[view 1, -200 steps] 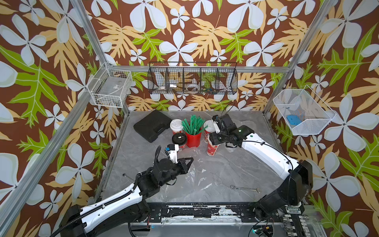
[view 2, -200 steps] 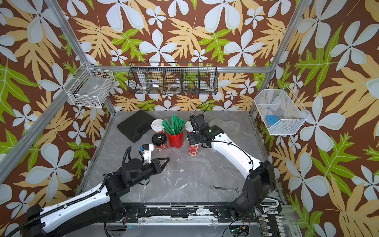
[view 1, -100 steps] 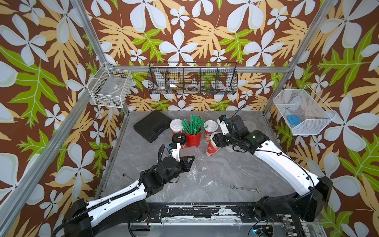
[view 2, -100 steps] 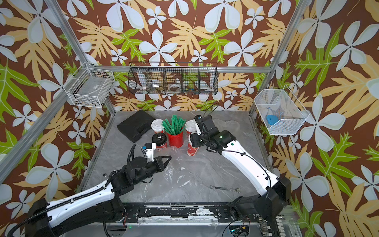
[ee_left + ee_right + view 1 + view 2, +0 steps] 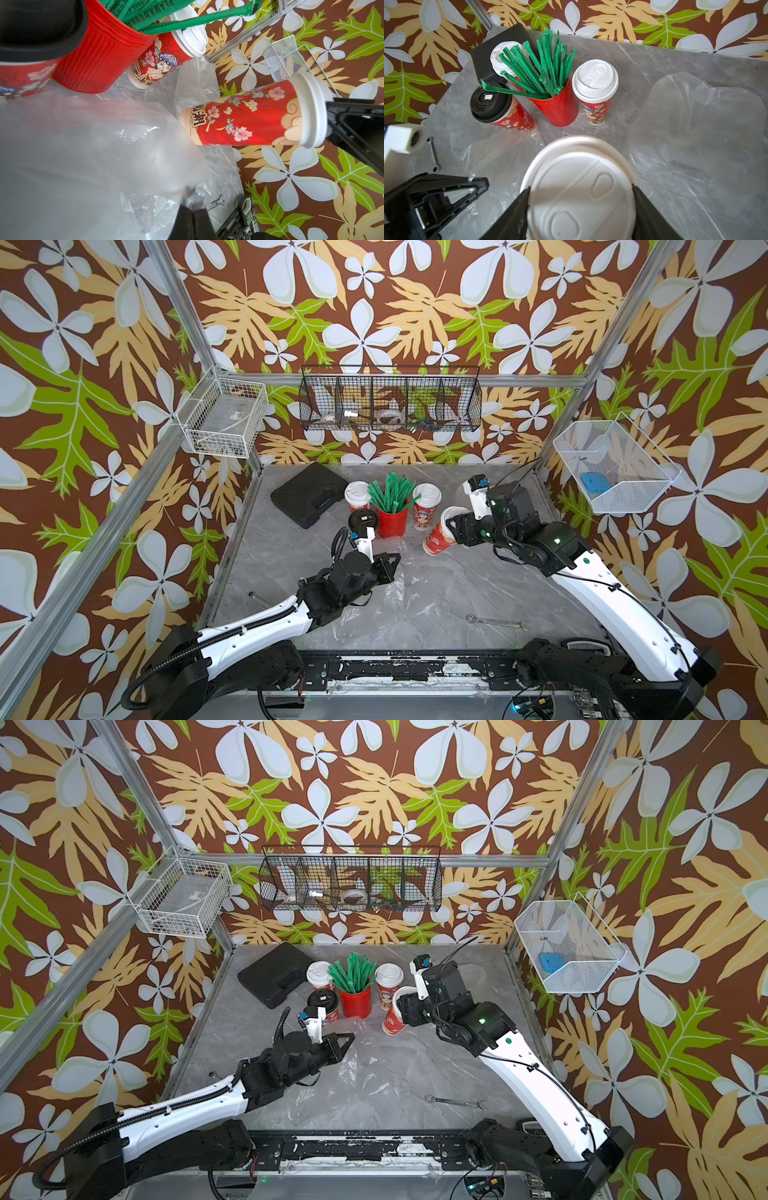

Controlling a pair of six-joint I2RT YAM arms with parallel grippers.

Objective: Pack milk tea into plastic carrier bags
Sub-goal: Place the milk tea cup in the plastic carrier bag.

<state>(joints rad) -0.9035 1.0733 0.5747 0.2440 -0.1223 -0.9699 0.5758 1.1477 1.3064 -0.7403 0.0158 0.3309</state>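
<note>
Red cup [image 5: 437, 537], upright beside the straw pot [image 5: 390, 519] a second ago, now tilts clear of it, lid [image 5: 452, 513] toward the right gripper [image 5: 581, 197], whose half-spread jaws clamp the lid rim. A clear bag lies between the arms, a wrench [image 5: 496, 622] near the table's front edge. Left gripper [image 5: 394, 561], fully closed, pinches the bag [image 5: 401, 593] spread mid-table.

You're in a robot lab test cell, not a real shop. Alu frame bar [image 5: 528, 380] + tropical-print wall panels [image 5: 361, 335] box in a grey marble-look tabletop [image 5: 449, 585]. Left arm [image 5: 257, 624] & right arm [image 5: 615, 601] sit on a scuffed black rail [image 5: 395, 670] at the front. Wire baskets [image 5: 390, 400] hang on the walls; wrench [image 5: 496, 622] & black case [image 5: 309, 493] lie on the top. Only shop-like bits: milk tea cups [image 5: 426, 499], straws & plastic bags.
</note>
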